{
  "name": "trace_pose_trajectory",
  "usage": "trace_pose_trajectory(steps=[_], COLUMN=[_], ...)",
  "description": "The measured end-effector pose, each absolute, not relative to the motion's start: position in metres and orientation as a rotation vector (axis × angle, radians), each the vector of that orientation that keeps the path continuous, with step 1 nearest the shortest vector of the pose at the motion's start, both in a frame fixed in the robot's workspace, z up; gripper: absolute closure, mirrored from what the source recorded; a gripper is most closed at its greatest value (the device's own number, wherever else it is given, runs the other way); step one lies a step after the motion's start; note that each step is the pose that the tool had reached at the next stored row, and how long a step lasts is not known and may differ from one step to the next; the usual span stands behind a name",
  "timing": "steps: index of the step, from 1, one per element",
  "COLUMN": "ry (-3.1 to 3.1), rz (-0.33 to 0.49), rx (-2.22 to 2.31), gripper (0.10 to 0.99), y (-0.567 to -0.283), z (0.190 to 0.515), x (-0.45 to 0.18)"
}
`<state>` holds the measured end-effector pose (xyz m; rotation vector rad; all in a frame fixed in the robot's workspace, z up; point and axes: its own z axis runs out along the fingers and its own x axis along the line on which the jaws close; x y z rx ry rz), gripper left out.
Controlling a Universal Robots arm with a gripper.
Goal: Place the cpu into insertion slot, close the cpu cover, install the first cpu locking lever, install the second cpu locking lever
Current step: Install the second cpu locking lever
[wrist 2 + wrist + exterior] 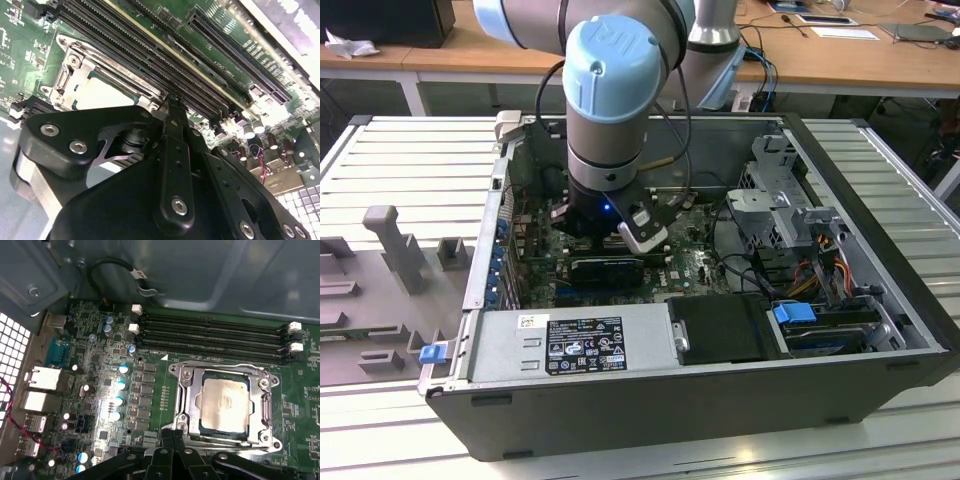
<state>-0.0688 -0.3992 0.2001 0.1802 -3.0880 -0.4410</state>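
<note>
In both wrist views the cpu [225, 405] [100, 92] lies flat in the insertion slot [274, 381], pale metal top up. The cpu cover [189, 397] [70, 75] is down around it, its window framing the chip. A thin wire lever [220, 365] runs along the socket side that faces the memory slots. My gripper [172, 434] [172, 102] is shut, fingertips together at the socket's edge with nothing visibly between them. In the exterior view the gripper [610, 235] reaches down into the open computer case, and the arm hides the socket.
Long black memory slots [215, 335] [150, 55] lie beside the socket. Capacitors [120, 385] and rear ports [40, 377] stand on another side. The power supply [570, 340], drive cage [790, 215] and cables [820, 270] crowd the case. A grey fixture [390, 250] stands outside.
</note>
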Motion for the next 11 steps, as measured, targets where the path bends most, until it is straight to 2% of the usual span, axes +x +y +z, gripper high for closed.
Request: trace_pose_trajectory(steps=[11], ry=[-3.083], rz=[-0.482], rx=[0.184], gripper=[0.980], y=[-0.3992], z=[0.1991], x=[-0.0735])
